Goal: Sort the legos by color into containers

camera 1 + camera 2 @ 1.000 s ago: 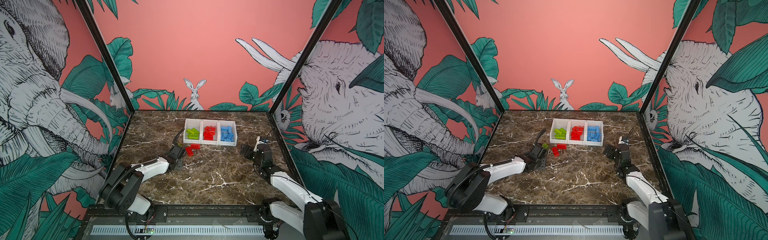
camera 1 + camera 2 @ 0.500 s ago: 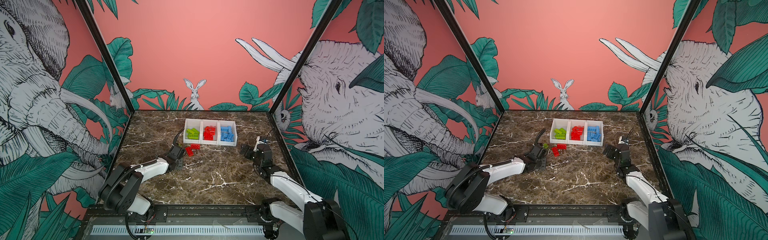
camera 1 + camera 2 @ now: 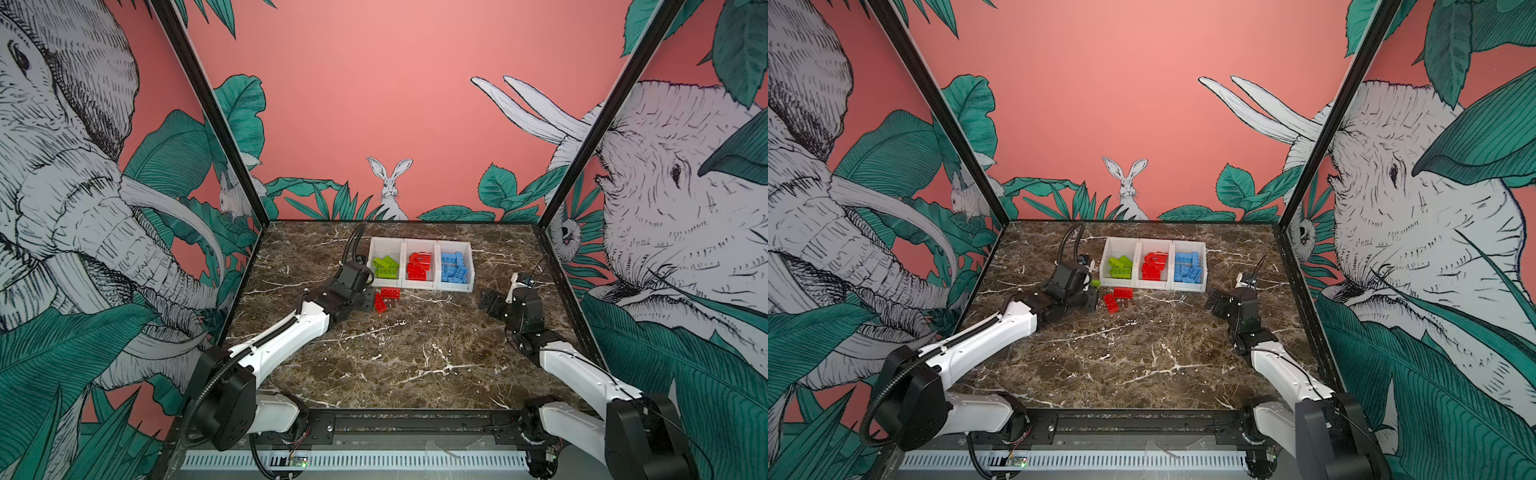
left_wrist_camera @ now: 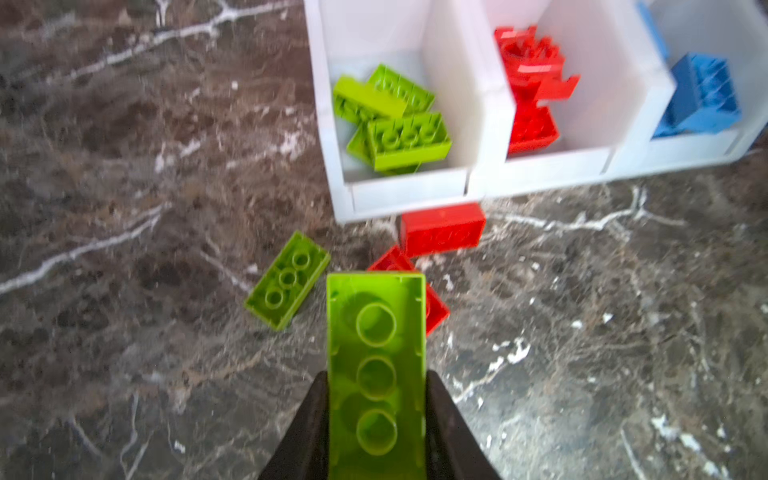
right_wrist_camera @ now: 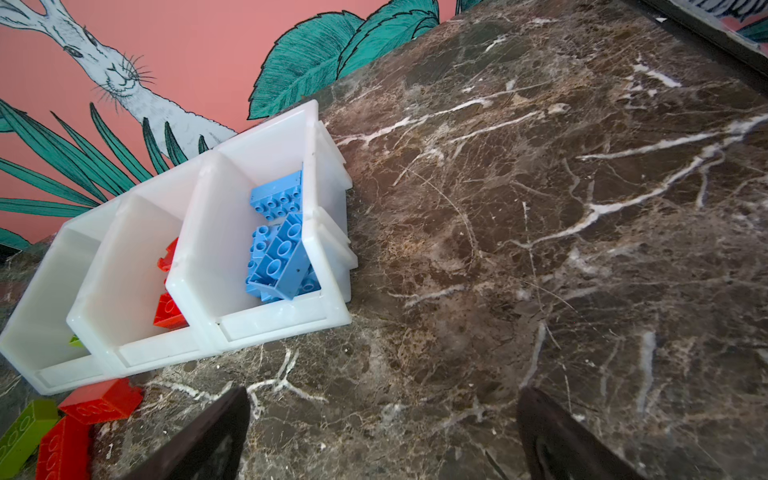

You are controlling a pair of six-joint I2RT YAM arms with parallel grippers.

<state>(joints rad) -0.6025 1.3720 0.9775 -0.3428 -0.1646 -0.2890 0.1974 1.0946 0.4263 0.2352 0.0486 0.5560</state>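
Note:
My left gripper (image 4: 376,382) is shut on a lime green lego (image 4: 376,332), held lengthwise with its hollow underside facing the camera, well above the table. In both top views this gripper (image 3: 365,298) (image 3: 1090,298) hangs left of the leftmost container. On the table lie another green lego (image 4: 286,280) and two red legos (image 4: 442,228) (image 3: 380,302). The three white containers (image 3: 419,286) (image 5: 274,320) hold green legos (image 3: 386,267), red legos (image 3: 419,266) and blue legos (image 3: 455,269), from left to right. My right gripper (image 3: 490,301) (image 5: 382,399) is open and empty, right of the containers.
The marble table (image 3: 415,353) is enclosed by patterned walls on three sides, with black corner posts (image 3: 582,166) at the back. A black rail (image 3: 415,424) runs along the front edge between the two arm bases.
The left jaws have closed on the lime green lego. The left arm has lifted it, and the right arm has not moved.

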